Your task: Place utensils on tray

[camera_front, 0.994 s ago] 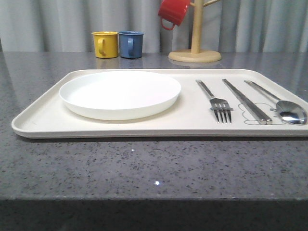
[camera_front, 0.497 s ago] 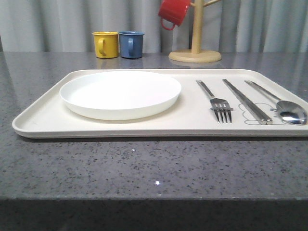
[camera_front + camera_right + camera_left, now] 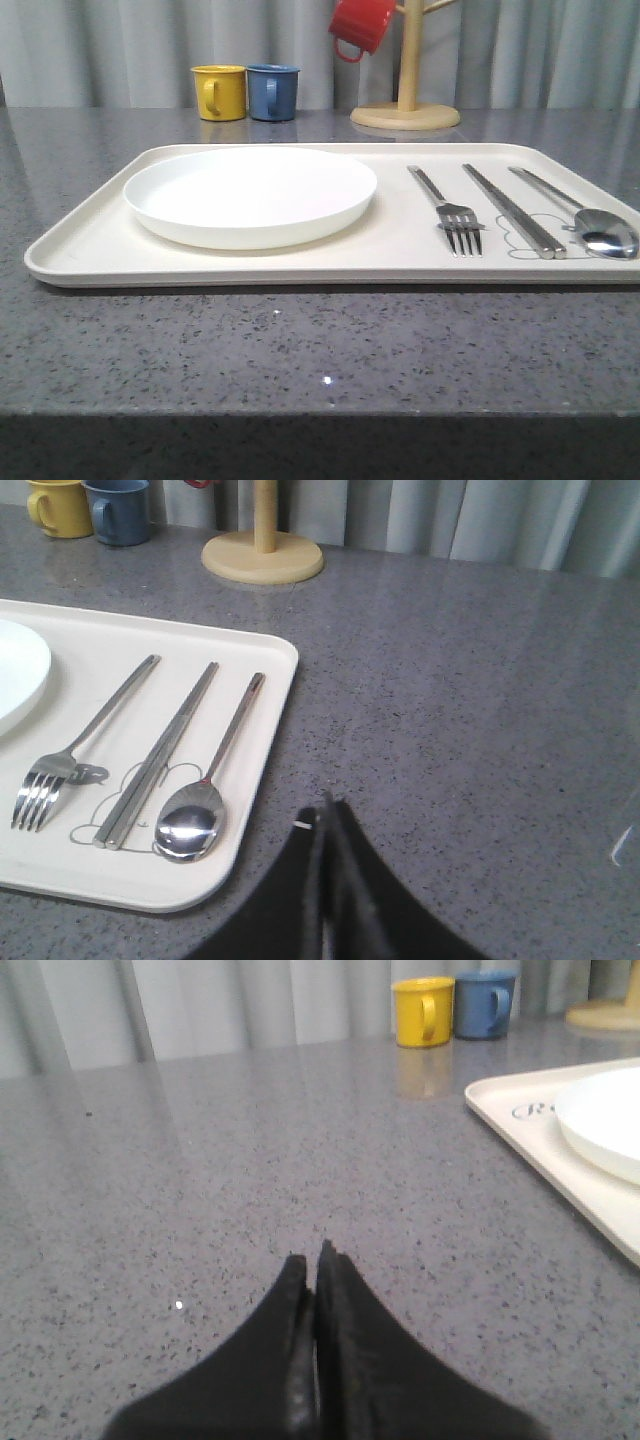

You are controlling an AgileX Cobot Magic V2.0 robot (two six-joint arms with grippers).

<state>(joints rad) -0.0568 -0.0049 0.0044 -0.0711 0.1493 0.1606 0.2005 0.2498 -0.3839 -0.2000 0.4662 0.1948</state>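
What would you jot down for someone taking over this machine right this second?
Left end effector: shut, empty, over bare counter beside the tray.
Right end effector: shut, empty, over the counter on the tray's other side.
On the tray: plate, fork, chopsticks, spoon, side by side.
Done: every utensil appears placed.
Left: seemingly nothing; just confirm.

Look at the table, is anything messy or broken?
Nothing stands out. The plate, fork, chopsticks and spoon lie neatly side by side on the tray, with no spills or damage showing. Both grippers, left and right, are shut off the tray.
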